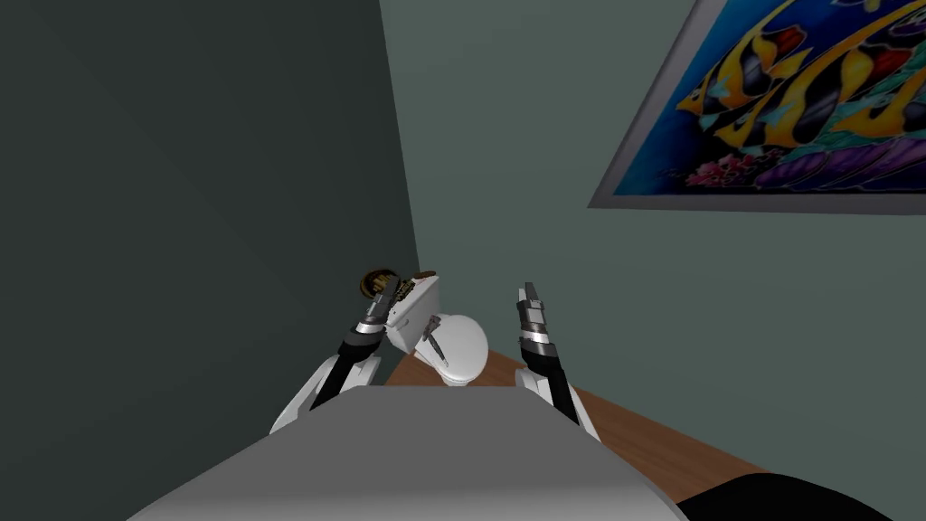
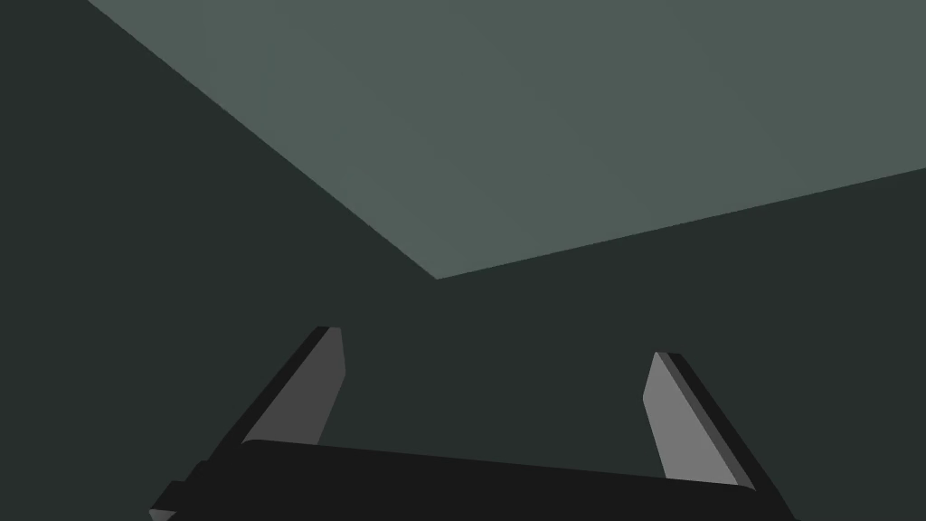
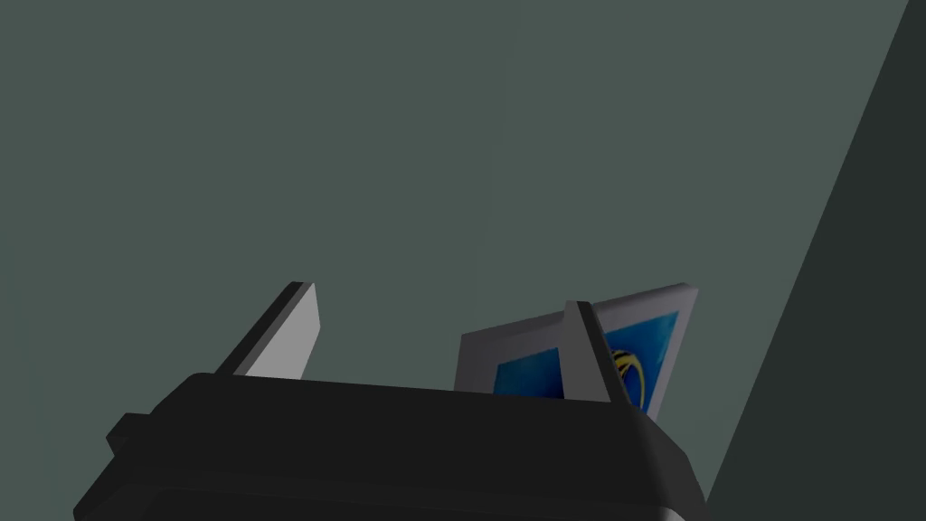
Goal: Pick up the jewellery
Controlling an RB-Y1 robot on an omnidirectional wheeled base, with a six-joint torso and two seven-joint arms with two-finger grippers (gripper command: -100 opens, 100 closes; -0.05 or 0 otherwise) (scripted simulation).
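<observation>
Jewellery [image 1: 380,282], dark gold, lies at the toilet tank [image 1: 418,315]; my left fingers [image 2: 312,389] and right fingers [image 3: 291,336] stand wide apart, empty.

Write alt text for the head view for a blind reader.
Both arms reach over a white toilet in a grey-green corner. The left pincer is next to dark gold jewellery by the tank's top; the right pincer hangs apart. A framed fish picture hangs upper right.

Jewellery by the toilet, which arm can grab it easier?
Left, I think. The left gripper is right beside the jewellery by the toilet tank, fingers open; the right gripper hangs farther off.
</observation>
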